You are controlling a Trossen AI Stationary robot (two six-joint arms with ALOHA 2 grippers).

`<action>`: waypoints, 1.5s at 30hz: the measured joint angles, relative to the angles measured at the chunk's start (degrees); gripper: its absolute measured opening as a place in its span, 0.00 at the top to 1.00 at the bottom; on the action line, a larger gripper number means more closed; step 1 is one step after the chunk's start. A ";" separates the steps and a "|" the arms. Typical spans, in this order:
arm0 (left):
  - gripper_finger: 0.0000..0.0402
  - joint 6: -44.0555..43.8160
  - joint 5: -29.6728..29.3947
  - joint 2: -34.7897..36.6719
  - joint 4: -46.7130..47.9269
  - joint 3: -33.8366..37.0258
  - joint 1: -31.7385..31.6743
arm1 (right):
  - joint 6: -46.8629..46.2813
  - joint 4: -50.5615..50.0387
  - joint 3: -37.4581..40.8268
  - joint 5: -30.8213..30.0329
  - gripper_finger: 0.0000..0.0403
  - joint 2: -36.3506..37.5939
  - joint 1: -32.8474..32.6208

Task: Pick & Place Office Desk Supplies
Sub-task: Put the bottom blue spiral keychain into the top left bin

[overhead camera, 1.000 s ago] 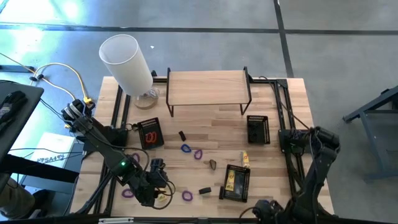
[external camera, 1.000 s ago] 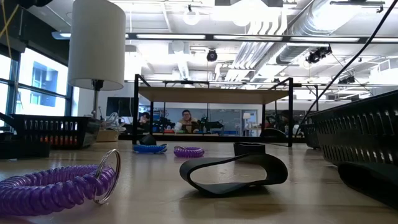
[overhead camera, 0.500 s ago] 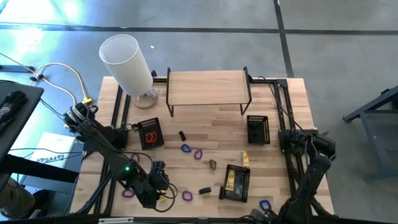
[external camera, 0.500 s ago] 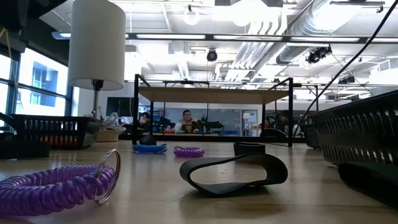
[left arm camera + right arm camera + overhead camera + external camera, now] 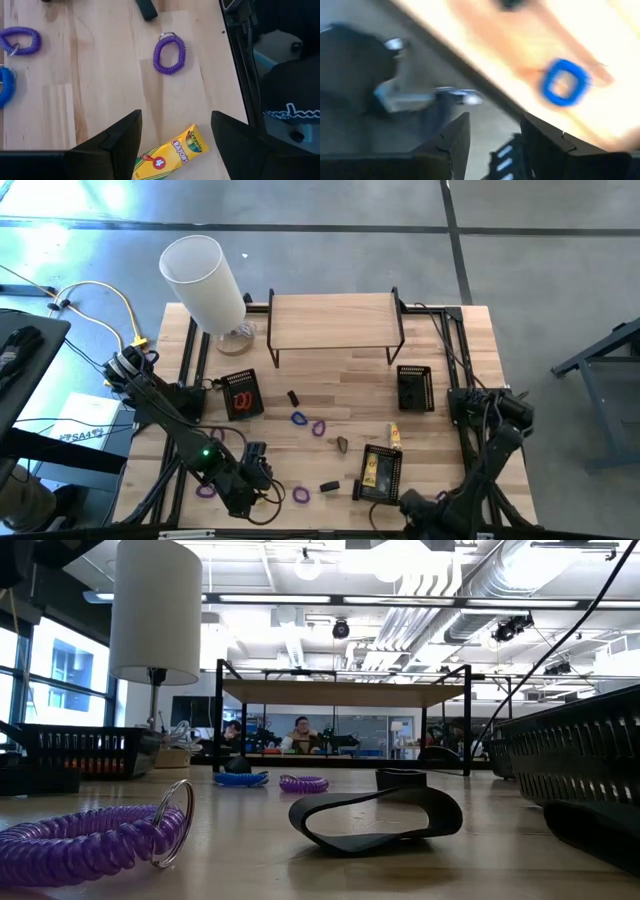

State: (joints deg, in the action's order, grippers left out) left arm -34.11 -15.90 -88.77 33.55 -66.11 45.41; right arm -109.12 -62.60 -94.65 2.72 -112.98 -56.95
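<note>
My left gripper hangs open over the table's near left part. A yellow crayon box lies flat on the wood between its fingers, apart from both. Purple coil loops and a blue one lie beyond it. My right gripper is open at the near edge, pointing down. A blue loop lies on the table just ahead of its fingers. A black band loop and a purple coil lie close in the low view.
Three black mesh trays stand on the table; the near right one holds a yellow piece. A wooden shelf and a tall white cylinder stand at the back. Small black blocks lie mid-table.
My right gripper has come down at the near edge, turning to point down, and now covers the blue loop in the high view. My left gripper has sunk a little toward the crayon box. Both stay open.
</note>
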 joint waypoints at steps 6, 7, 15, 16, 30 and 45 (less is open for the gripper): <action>0.43 3.33 1.82 0.00 0.05 0.00 0.13 | -6.39 -4.22 0.02 3.51 0.60 -0.05 -0.28; 0.43 4.60 2.57 0.00 0.01 0.00 0.07 | -6.43 -4.20 0.02 3.12 0.60 -0.05 -0.44; 0.43 17.28 5.51 0.00 -2.70 0.00 -2.79 | -12.66 -5.67 0.02 4.99 0.60 -2.05 0.30; 0.43 18.01 5.57 0.00 -2.91 0.00 -3.13 | -12.45 -5.42 0.02 5.26 0.60 -2.43 0.42; 0.43 27.08 8.11 0.00 -5.07 0.00 -8.15 | -13.90 -7.70 0.04 3.84 0.60 -5.67 0.66; 0.43 29.31 16.42 0.02 -8.89 0.00 -14.68 | -6.28 2.63 9.94 6.85 0.60 -5.63 0.72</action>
State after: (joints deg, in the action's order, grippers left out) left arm -4.79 0.52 -88.75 24.65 -66.11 30.73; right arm -115.40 -59.98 -84.71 9.57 -118.61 -56.23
